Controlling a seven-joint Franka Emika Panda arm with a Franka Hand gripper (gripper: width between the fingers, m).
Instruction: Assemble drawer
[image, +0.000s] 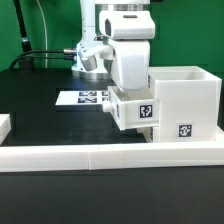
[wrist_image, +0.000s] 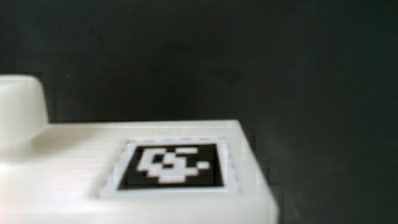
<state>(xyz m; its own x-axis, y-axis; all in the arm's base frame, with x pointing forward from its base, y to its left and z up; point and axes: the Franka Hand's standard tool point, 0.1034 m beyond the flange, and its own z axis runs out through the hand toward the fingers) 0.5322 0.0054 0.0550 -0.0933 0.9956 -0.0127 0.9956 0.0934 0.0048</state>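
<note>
We see the white drawer housing (image: 182, 105), tall and boxy, open on top, upright on the table, with a square tag on its front. One shallow tray (image: 135, 112), tagged too, juts from the housing's side, directly beneath the fingers; wrist view shows its tagged face (wrist_image: 175, 163).

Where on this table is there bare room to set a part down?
Bare black table lies on the exterior view's left, between the marker board and the low white wall. The right is crowded: housing, tray and arm bunch together.
</note>
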